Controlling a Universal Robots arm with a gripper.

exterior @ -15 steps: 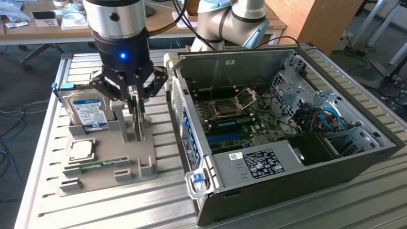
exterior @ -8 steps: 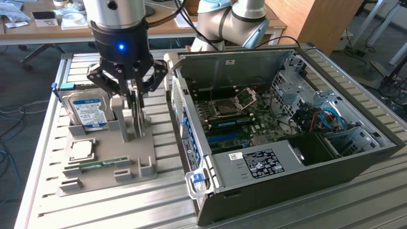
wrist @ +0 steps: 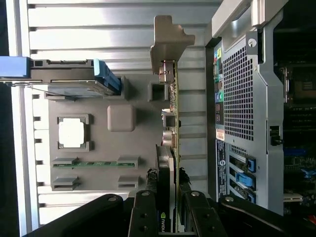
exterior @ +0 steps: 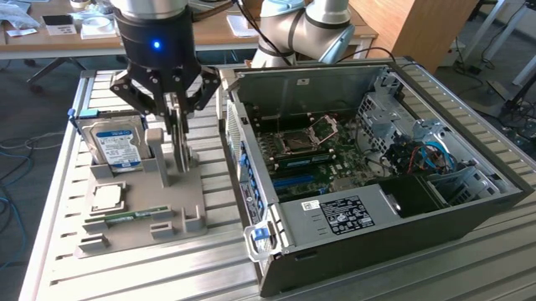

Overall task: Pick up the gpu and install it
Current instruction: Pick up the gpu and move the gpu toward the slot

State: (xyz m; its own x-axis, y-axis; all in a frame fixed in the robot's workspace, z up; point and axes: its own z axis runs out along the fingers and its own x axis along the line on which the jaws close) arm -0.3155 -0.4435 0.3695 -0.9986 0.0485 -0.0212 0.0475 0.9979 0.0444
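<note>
Starting at the exterior view's left: a blue-labelled hard drive (exterior: 115, 147) is stood on edge at the far end of the grey parts holder (exterior: 191, 210). A processor chip (exterior: 107, 197) and a memory stick (exterior: 134, 215) are laid in their pockets nearer the camera. None of that is being touched.

Next over, the gpu (wrist: 174, 113) is hanging upright from the gripper over the holder's case side, with its silver bracket (wrist: 168, 42) at one end. The gripper (wrist: 171, 185) is seen closed down narrow on it, one finger on each face, at the end away from the bracket. It looks like a proper pinch, and the card has already been lifted out as far as can be told.

On the exterior view's right, the opened computer case (exterior: 402, 248) is laid on its side just beside the holder, motherboard (exterior: 310, 157) facing up.

What could bite here, probably:
- The card is grabbed off-centre, so the bracket end could sag while it's carried. The card may then get cocked and jammed in its slot in the case.
- A thin board pinched on smooth faces could also be let slip.
- The case wall is very close, so the bracket could be clipped on the rim if the card isn't raised well clear.
</note>
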